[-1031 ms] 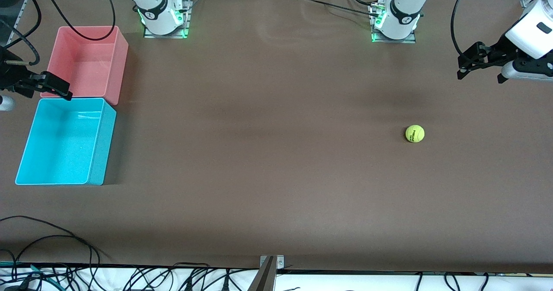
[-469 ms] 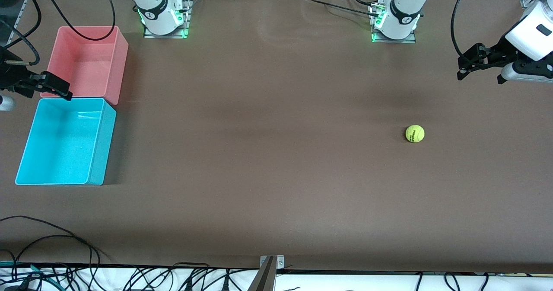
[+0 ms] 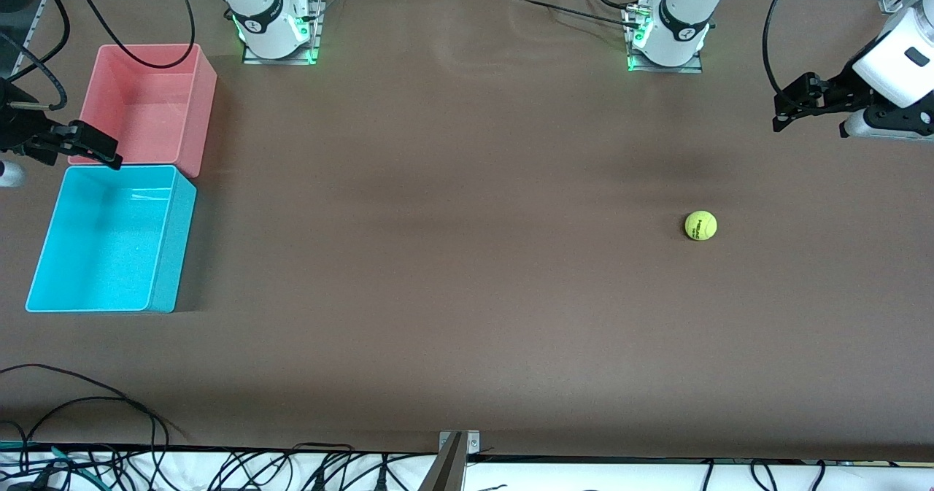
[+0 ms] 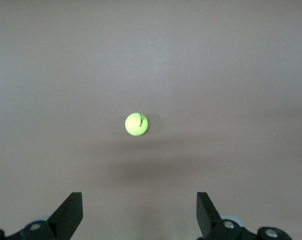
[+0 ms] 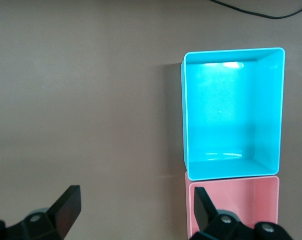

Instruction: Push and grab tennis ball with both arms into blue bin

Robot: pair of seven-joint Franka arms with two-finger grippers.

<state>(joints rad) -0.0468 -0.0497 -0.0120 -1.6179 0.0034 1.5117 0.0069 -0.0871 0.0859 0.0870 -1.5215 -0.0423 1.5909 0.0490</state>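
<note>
The left gripper [image 3: 784, 111] has barely moved in the front view since a second ago; the ball [image 3: 700, 225], the bins and the right gripper [image 3: 95, 148] have not shifted.

The ball sits on the bare tabletop [image 3: 467, 272] toward the left arm's end, well apart from the blue bin [image 3: 164, 243], which stands at the right arm's end with the pink bin [image 3: 204, 104] touching it on the side farther from the front camera. That long gap is likely why the job is split: the left arm can push the ball across, and the right arm, stationed by the bins, can grab it and drop it in.

The left gripper hangs in the air over the tabletop at its own end, wrist angled so its camera centres the ball [image 4: 136, 124] between wide jaws holding nothing. The right gripper waits over bare tabletop beside the two bins, its jaws also wide and empty, looking down on the blue bin [image 5: 186, 120]; its height above the rims is hard to judge.
</note>
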